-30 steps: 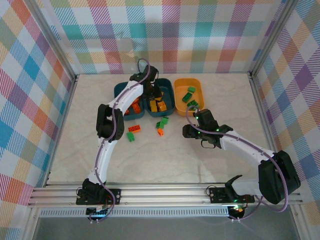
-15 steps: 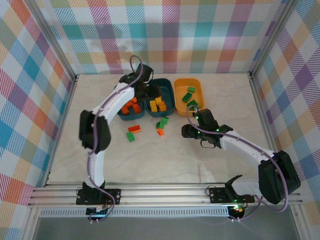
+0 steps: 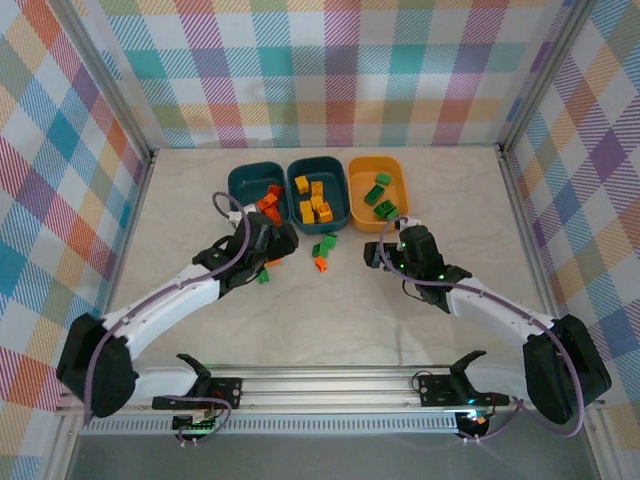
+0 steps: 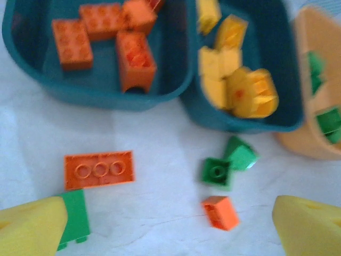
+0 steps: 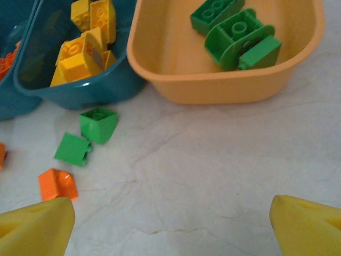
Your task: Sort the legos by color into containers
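1. Desk (image 3: 460,260): three containers stand in a row at the far side, close against one another. Five legos lie loose in front of them.
2. Containers: left teal tub (image 3: 238,180) holds orange bricks, middle teal tub (image 3: 338,205) holds yellow, orange-yellow tub (image 3: 360,172) holds green. Risk: the tubs sit so close that a release over a shared rim could drop a brick into the wrong colour.
3. Left gripper (image 4: 170,232): released, jaws wide, nothing between them, above the loose pieces. Right gripper (image 5: 170,226): also released and empty, facing the same patch from the other side. Risk: both go for the central cluster and the arms meet.
4. Long orange brick (image 4: 98,169), with a flat green brick (image 4: 74,216) just beside it and close to the left finger. Risk: a descent on one shoves the other.
5. Studded green brick (image 4: 217,172), just beside a tilted green brick (image 4: 242,156), with the small orange brick (image 4: 219,212) near. Risk: wide jaws take two colours at once, or push a piece against the tub wall.
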{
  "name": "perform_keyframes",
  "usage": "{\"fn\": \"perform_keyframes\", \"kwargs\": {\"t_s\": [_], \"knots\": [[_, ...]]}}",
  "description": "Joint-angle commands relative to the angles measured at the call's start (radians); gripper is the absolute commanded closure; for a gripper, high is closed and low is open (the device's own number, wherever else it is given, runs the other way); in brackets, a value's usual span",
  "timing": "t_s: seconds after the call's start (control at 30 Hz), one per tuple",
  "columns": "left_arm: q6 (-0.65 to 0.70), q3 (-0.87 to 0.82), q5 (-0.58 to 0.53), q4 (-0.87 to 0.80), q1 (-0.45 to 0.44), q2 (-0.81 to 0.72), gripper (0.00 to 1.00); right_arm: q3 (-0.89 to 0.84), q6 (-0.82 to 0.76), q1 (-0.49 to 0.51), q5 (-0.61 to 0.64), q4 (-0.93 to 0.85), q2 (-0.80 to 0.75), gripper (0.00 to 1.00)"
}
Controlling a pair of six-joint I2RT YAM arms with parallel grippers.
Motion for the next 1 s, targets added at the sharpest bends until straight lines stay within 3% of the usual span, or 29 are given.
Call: {"fn": "perform_keyframes", "kwargs": {"t_s": [0.0,0.1,0.4,0.67,0.87,0.97], "knots": [[-0.004,0.029,0.135,0.045,-0.008,0.098,0.13,-0.051,-0.024,-0.005,0.046,0.111,0.007,0.08],[0.018,0.060,0.185,0.061,-0.031,0.170,0.17,-0.110,-0.027,-0.010,0.057,0.190,0.008,0.08],[-0.006,0.260,0.189,-0.081,-0.106,0.402,0.16,-0.131,0.006,-0.019,0.123,0.219,0.081,0.08],[-0.139,0.346,0.189,-0.189,-0.141,0.498,0.28,-0.108,0.026,-0.020,0.138,0.192,0.071,0.08],[-0.149,0.362,0.209,-0.187,-0.161,0.564,0.39,-0.108,0.031,-0.021,0.142,0.188,0.064,0.08],[-0.132,0.375,0.186,-0.165,-0.166,0.583,0.39,-0.105,0.032,-0.021,0.141,0.189,0.072,0.09]]}}
